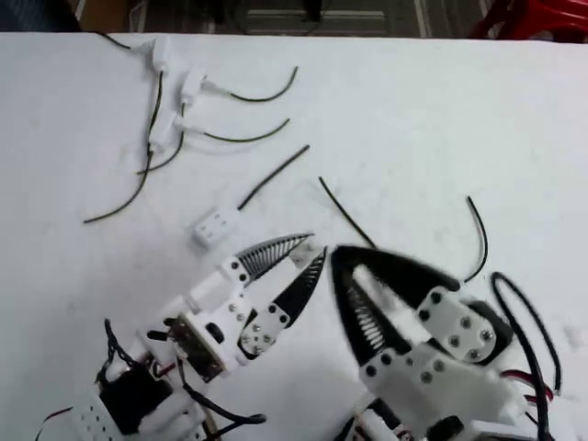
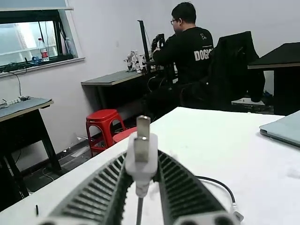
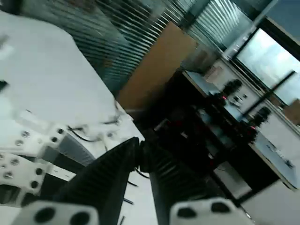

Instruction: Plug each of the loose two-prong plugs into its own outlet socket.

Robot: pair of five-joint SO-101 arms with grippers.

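Observation:
My left gripper is low over the table near its middle, shut on a white two-prong plug whose prongs stick out past the fingertips; the plug shows as a small white piece between them. A white outlet socket with a dark wire lies just beyond it to the left. My right gripper is close beside the left one, its black fingers shut, tips meeting. A pale blurred patch inside it from above I cannot identify.
Several white plugs with dark wires lie at the far left of the table. Loose dark wires lie at the middle and right. The left arm's white body sits close to my right fingers. The far right is open table.

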